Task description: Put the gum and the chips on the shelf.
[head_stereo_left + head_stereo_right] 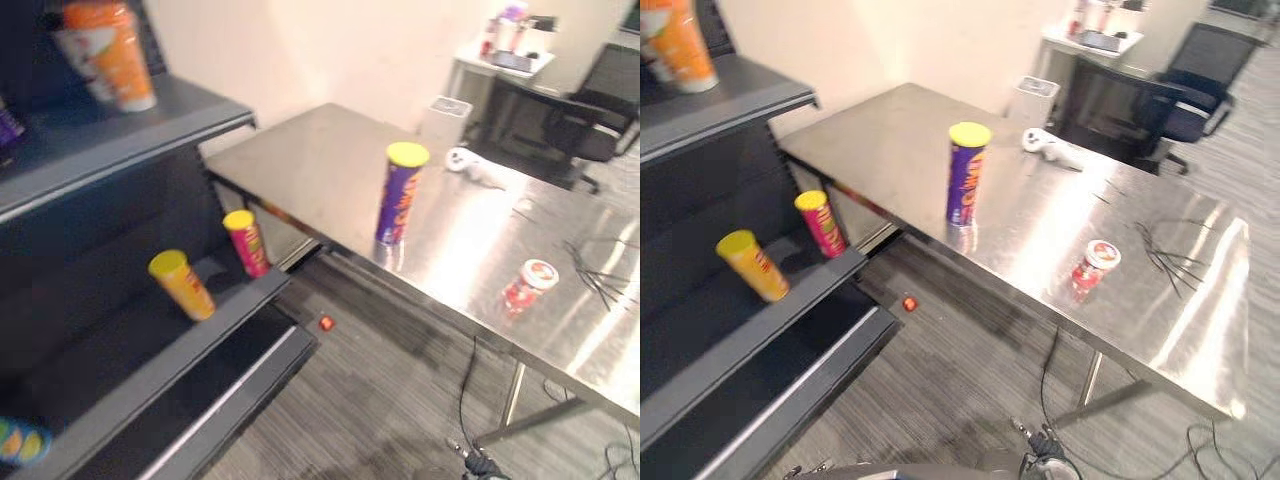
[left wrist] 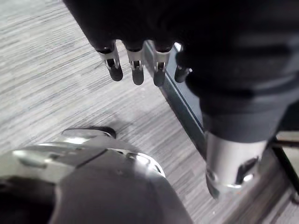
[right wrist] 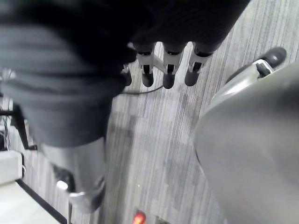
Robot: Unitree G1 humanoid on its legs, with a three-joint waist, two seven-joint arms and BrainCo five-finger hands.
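Nothing picked up yet. The chips can (image 1: 400, 195) stands upright on the steel table (image 1: 300, 170), yellow lid up, and the gum tub (image 1: 525, 285) sits on the same table, well apart from the can. Both are in open spots that look easy to reach, far from either hand.

The shelf (image 1: 200, 340) already has stock on it. A yellow can (image 1: 182, 285) and a red can (image 1: 245, 243) are on the middle board, near each other but not touching. An orange cup (image 1: 115, 55) is on the top board. There's free board around the two cans, so that's probably where the gum and chips go.

Left hand (image 2: 137, 72) hangs down at the robot's side, fingers loose and roughly straight, dark tips aimed at the grey floor (image 2: 46, 70), thumb off to one side, nothing in it. The shelf's base edge is just past its fingertips. Right hand (image 3: 168, 77) is the same, dangling over the floor, fingers relaxed in a row, empty.

Both arms look parked rather than reaching. My read is the reach for the table hasn't begun.
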